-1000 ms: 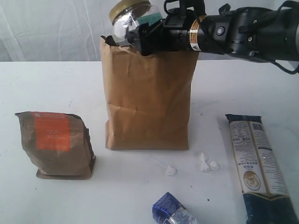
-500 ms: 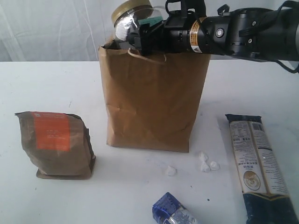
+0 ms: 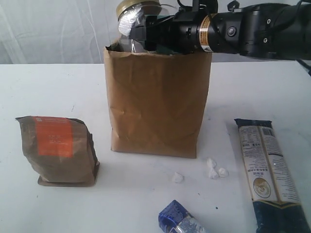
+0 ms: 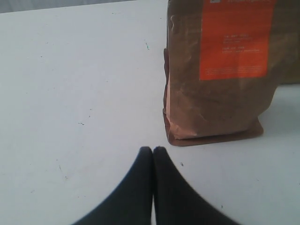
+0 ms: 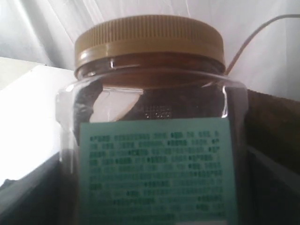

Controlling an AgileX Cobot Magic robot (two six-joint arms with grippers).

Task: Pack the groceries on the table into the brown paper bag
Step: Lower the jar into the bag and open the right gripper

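My right gripper (image 3: 146,33) is shut on the yellow-lidded clear jar (image 3: 130,22) and holds it at the open mouth of the brown paper bag (image 3: 155,102), with the jar's lower part behind the rim. In the right wrist view the jar (image 5: 154,93) with its green label fills the space between the gripper's (image 5: 152,187) fingers. On the table (image 3: 48,87), the brown pouch with the orange label (image 3: 58,148) stands at the left. My left gripper (image 4: 153,150) is shut and empty, well above the table beside the pouch (image 4: 220,79).
A long navy packet (image 3: 267,174) lies at the right of the table. A small shiny blue packet (image 3: 177,218) sits at the front edge. Small white lumps (image 3: 214,170) lie in front of the bag. A white curtain hangs behind.
The right gripper has turned the jar more upright over the bag's mouth. The bag's rim and body were jostled and shifted a little. The left gripper has not moved.
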